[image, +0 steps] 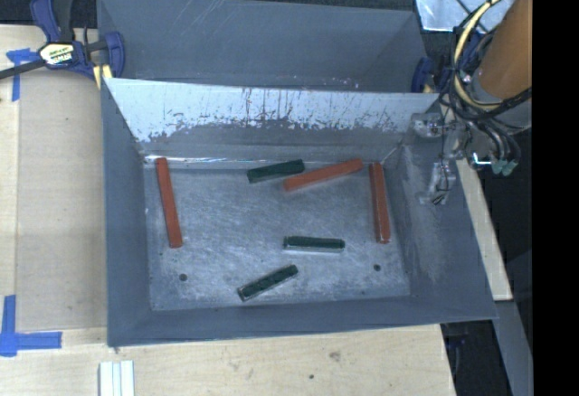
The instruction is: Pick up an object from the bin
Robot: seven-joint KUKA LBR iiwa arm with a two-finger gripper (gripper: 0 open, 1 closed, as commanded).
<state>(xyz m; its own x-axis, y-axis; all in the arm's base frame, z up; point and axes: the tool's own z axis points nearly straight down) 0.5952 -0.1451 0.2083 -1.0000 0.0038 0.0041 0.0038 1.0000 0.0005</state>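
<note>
Bin (pixel 271 51) of grey metal, seen from above, with sloped walls and a flat floor. Robot arm (pixel 507 42) enters from the right. Its gripper (pixel 441 179) hangs over the right-hand slope; whether it is spread or closed cannot be told. Nearest it, an orange-red stick (pixel 379 202) lies along the floor's right edge. Two other orange-red sticks (pixel 168 202) (pixel 323 175) and three dark green sticks (pixel 276 171) (pixel 314 244) (pixel 268 282) lie scattered.

Indistinct hand (pixel 440 183), arm (pixel 505 51) beyond right edge
</note>
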